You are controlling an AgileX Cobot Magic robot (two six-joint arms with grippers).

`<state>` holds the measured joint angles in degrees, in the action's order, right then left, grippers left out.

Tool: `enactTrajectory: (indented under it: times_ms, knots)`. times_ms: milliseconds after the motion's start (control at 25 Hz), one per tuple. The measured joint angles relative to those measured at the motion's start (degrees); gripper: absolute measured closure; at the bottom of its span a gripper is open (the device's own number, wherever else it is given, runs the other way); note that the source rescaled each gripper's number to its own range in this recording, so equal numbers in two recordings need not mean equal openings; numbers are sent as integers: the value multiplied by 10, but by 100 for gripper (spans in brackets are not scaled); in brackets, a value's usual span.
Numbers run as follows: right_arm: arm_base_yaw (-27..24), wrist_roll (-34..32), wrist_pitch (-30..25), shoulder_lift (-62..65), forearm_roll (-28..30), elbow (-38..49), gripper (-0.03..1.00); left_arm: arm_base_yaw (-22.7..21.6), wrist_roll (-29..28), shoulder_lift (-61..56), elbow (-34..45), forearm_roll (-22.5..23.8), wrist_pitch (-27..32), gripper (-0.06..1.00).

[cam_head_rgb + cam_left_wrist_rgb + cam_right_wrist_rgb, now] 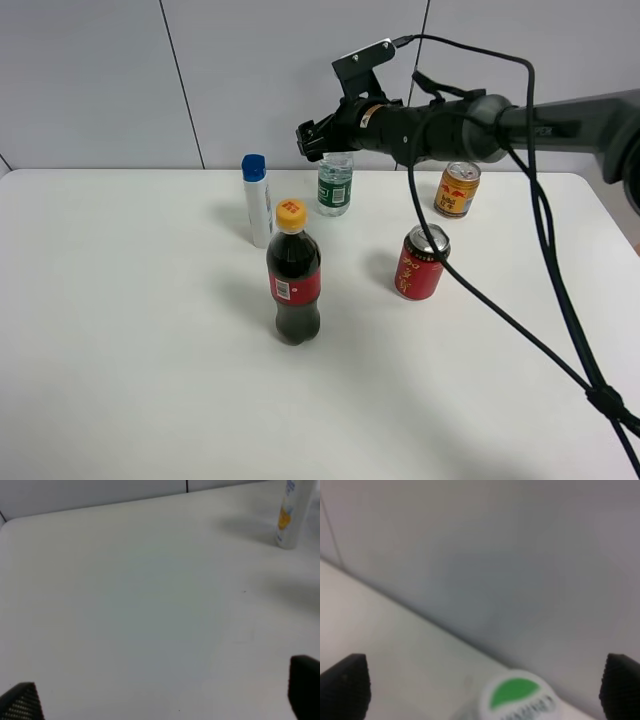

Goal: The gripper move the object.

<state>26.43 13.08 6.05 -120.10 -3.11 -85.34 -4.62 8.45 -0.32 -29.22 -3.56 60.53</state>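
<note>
Upper centre: right gripper (pixel 310 140) wide open, empty, over small water bottle (pixel 335 190) — prob. light, squashy; grip mid-label.

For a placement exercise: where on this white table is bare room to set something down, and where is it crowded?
Free: the white table's left side, beyond the blue-capped white tube, and the front, before the dark cola bottle. Crowded: around the green-labelled clear bottle.
</note>
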Motion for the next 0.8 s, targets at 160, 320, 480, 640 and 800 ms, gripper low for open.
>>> enactTrajectory:
  times_ms: [160, 320, 480, 640, 800]
  knots:
    - [0, 0, -124, 62, 0, 0, 15, 0, 0, 0, 0, 0, 0, -6]
    - [0, 0, -251, 142, -2, 0, 15, 0, 0, 0, 0, 0, 0, -6]
    - [0, 0, -388, 216, -27, -4, 15, 0, 0, 0, 0, 0, 0, -6]
    - [0, -2, -488, 270, -41, -4, 15, 0, 0, 0, 0, 0, 0, -6]
    - [-1, -3, -580, 312, -43, -4, 15, 0, 0, 0, 0, 0, 0, -6]
